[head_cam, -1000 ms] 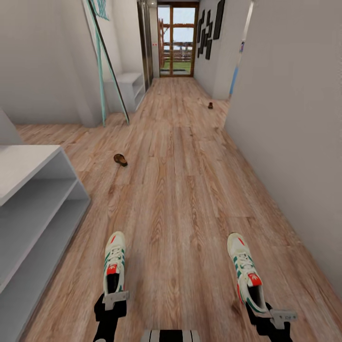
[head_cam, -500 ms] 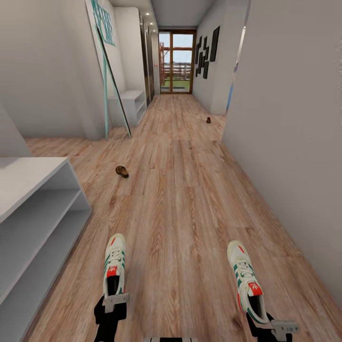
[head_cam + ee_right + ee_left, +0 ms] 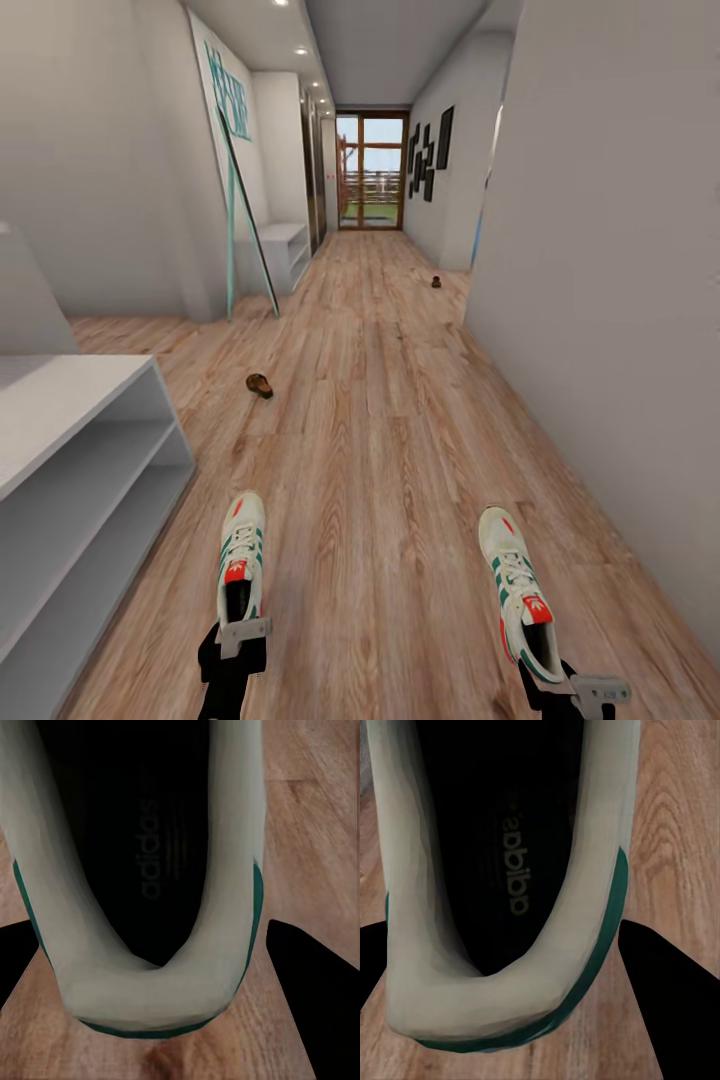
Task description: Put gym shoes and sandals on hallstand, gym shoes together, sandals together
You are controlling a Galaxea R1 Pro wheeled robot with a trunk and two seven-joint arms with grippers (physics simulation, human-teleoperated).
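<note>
The left gripper (image 3: 243, 632) is clamped on the heel of one gym shoe (image 3: 241, 556), and the right gripper (image 3: 590, 690) on the other gym shoe (image 3: 519, 590). Both are held low above the corridor floor (image 3: 380, 480), toes forward; two sandals (image 3: 259, 385) (image 3: 436, 282) lie farther off, the hallstand (image 3: 70, 470) at the left.

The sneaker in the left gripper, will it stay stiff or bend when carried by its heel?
The left sneaker probably holds its shape: its heel rim looks thick and padded. Held at the heel by the left gripper, its long toe may sag. It seems light.
</note>
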